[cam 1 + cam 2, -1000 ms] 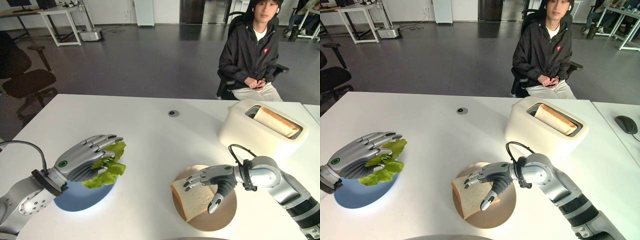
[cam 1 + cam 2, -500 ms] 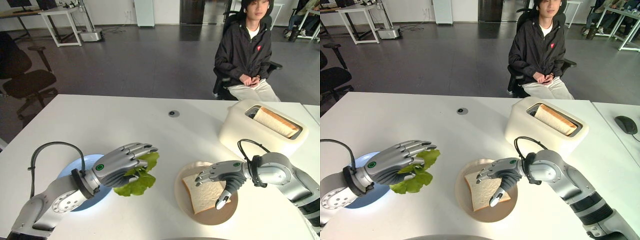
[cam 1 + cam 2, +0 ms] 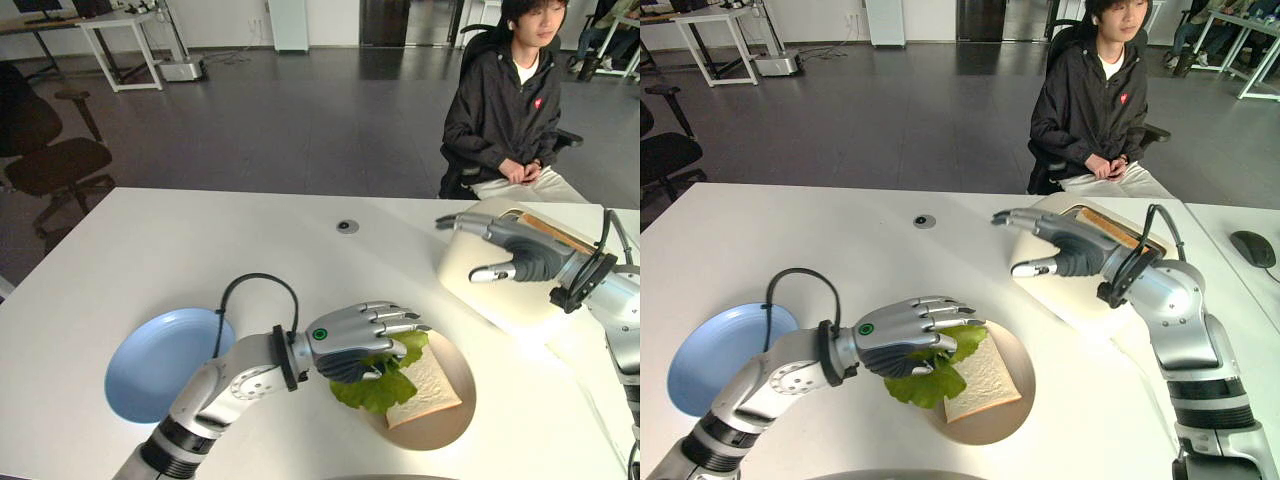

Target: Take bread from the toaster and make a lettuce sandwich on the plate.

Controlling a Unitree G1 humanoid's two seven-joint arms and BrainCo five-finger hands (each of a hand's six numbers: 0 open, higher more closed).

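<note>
Table (image 3: pixel 200 250) top is white and carries every working item. Locate the toaster (image 3: pixel 1070 295) at the far right of the table; it is cream-coloured, with its slot facing up. Find the blue plate (image 3: pixel 150 360) at the near left, well apart from the toaster. Find the tan plate (image 3: pixel 445 425) toward the near edge, between the blue plate and the toaster.

Check the left hand (image 3: pixel 355 340). It sits palm down over the left part of the tan plate, with its fingers curled around the lettuce (image 3: pixel 375 385). Check the right hand (image 3: pixel 510 250). It is raised over the toaster, palm down, with its fingers stretched out and spread toward the middle of the table. The thumb stands apart and the hand grasps nothing. You cannot tell whether the palm touches the toaster top.

Note the bread slice (image 3: pixel 430 385) lying flat on the right part of the tan plate. The lettuce is a green leafy bunch under the left hand. Its lower edge covers the left edge of the bread slice and reaches the plate's left rim. You cannot tell whether the leaves already rest on the bread.

Note the second bread slice (image 3: pixel 1110 228) standing in the toaster slot, its top edge showing just behind the right hand. A dark mouse (image 3: pixel 1252 248) lies on the adjoining white surface to the right of the toaster. A small round grommet (image 3: pixel 347 227) is set into the table at its far middle.
</note>
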